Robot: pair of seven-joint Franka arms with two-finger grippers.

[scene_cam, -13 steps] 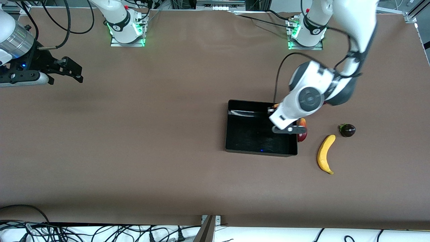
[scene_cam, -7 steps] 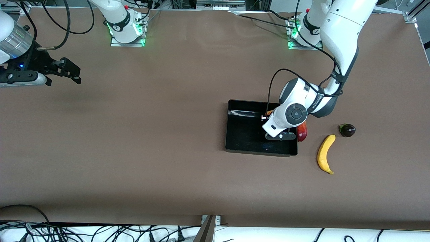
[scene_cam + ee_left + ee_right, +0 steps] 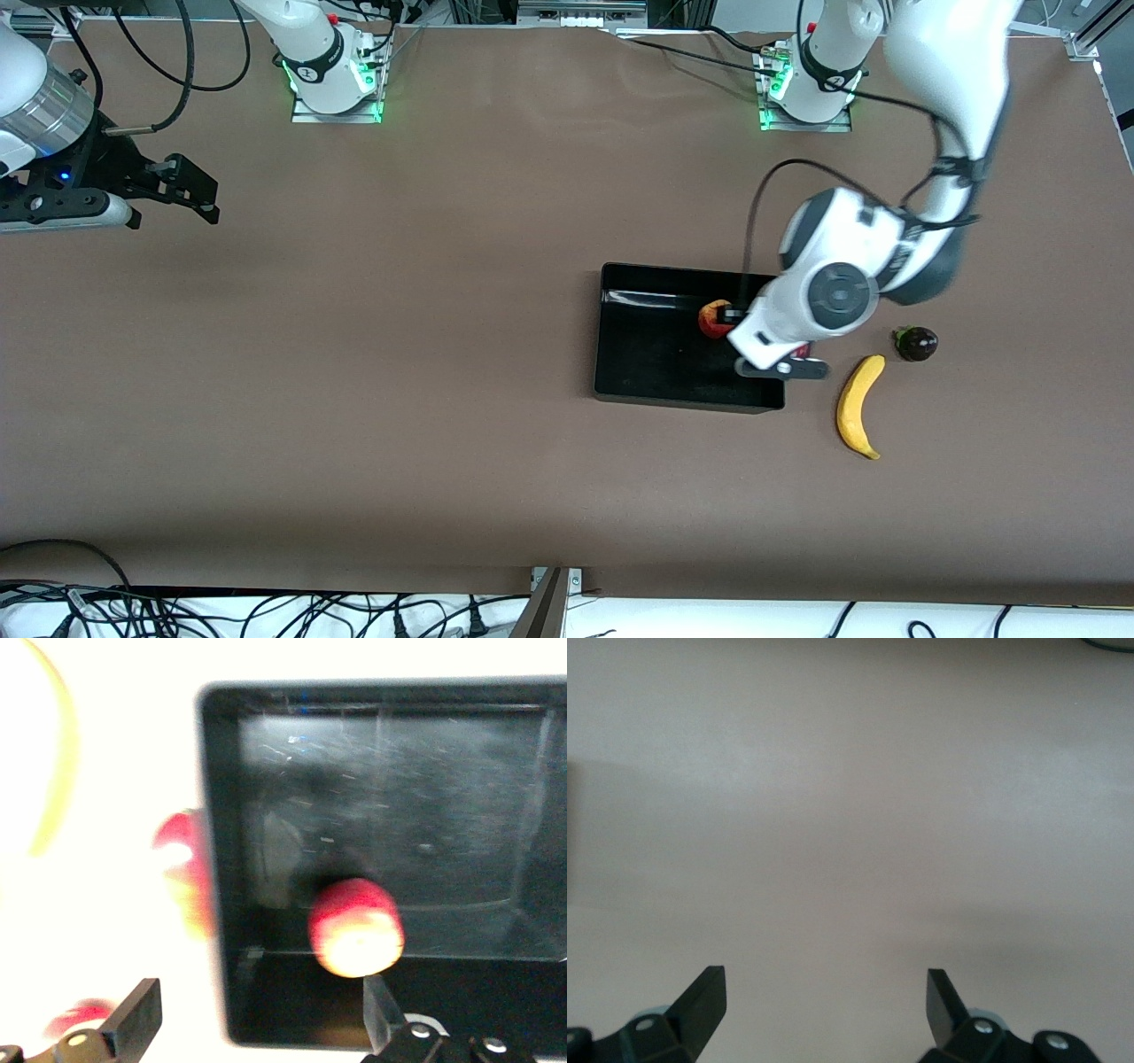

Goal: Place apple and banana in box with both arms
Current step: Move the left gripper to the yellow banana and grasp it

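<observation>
Apple (image 3: 712, 319) seen lying in box (image 3: 620, 354), centre-right of frame. Left gripper (image 3: 257, 1014) over box's edge, jaws spread, empty. Banana (image 3: 859, 406) left on table (image 3: 443, 354), lower right (eggplant-ish fruit (image 3: 917, 343) nearby). Right gripper (image 3: 824, 1001) parked upper left, jaws apart. Risk: banana could be rolled if pinched off-centre.

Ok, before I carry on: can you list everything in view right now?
box: one, glossy black, on the table toward the left arm's end.
apple: one, red and yellow, lying in the box.
oval fruit: one, red and yellow, on the table beside the box, mostly hidden under the left arm.
banana: one, yellow, on the table beside the box.
dark round fruit: one, farther from the front camera than the banana.
table: one, brown.
left gripper: one, black, open, over the box's edge.
right gripper: one, black, open, waiting over bare table at the right arm's end.
</observation>
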